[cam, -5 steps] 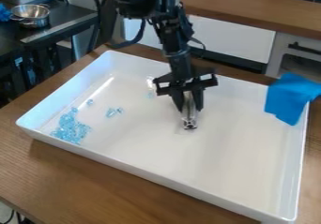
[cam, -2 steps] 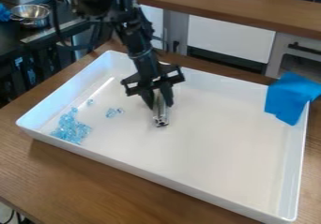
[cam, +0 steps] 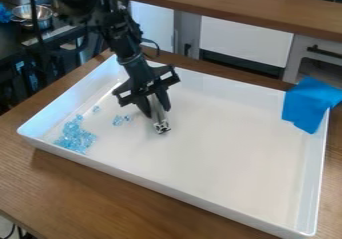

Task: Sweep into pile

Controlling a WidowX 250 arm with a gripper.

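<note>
My gripper (cam: 154, 110) hangs over the left-centre part of the white tray (cam: 227, 153), its fingers closed on a narrow silvery tool (cam: 157, 114). The tool's patterned lower end is low over the tray floor; whether it touches cannot be told. A loose pile of clear light-blue pieces (cam: 76, 137) lies in the tray's left corner. Several more pieces (cam: 121, 119) form a small cluster between that pile and the tool, just left of the gripper. A single piece (cam: 96, 109) lies above the pile, near the left wall.
A blue cloth (cam: 308, 104) drapes over the tray's right wall. Raised white walls surround the tray on a wooden table (cam: 87, 190). At the upper left, a metal pot (cam: 44, 16) stands on a dark surface, partly behind the arm.
The arm and gripper have moved left across the tray with the tool, coming closer to the small cluster. The light-blue pieces in view have stayed where they were.
</note>
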